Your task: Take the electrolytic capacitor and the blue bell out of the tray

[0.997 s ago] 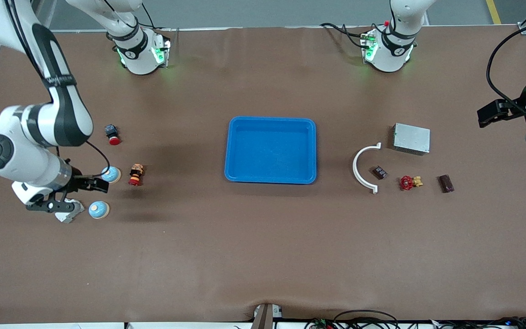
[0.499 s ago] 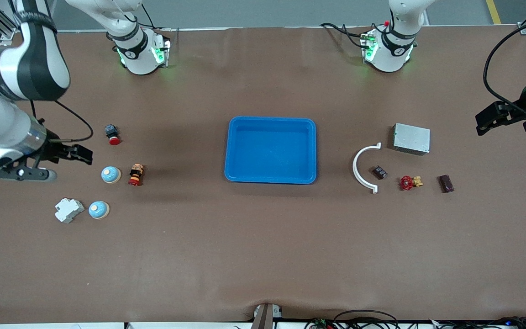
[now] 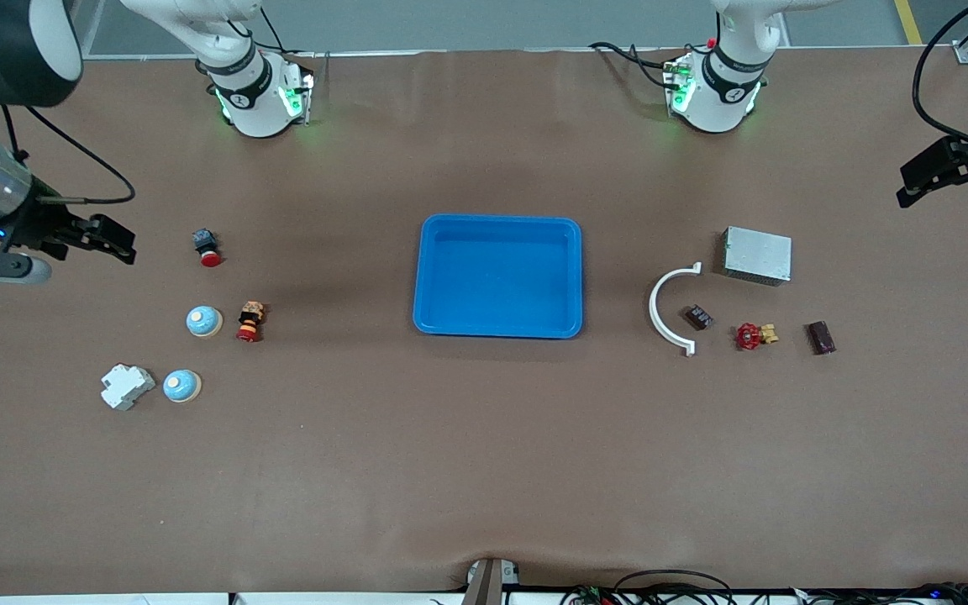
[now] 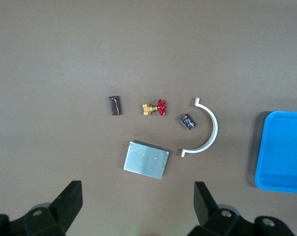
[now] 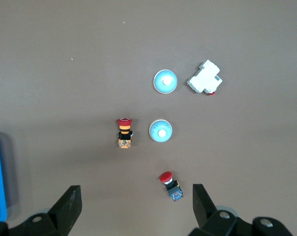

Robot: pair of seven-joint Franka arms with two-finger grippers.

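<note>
The blue tray (image 3: 498, 276) sits mid-table with open brown table (image 3: 484, 470) all round it, and the whole strip nearer the front camera is bare. Toward the right arm's end, two bells (image 3: 204, 321) (image 3: 181, 386), a white breaker (image 3: 126, 386) and two red buttons (image 3: 250, 322) (image 3: 207, 248) stand near one another, with gaps between each. Toward the left arm's end, a white arc (image 3: 671, 309) curves round a small dark part (image 3: 698, 317), with a red valve (image 3: 754, 336), a dark capacitor (image 3: 821, 338) and a metal box (image 3: 756, 255) close by.
</note>
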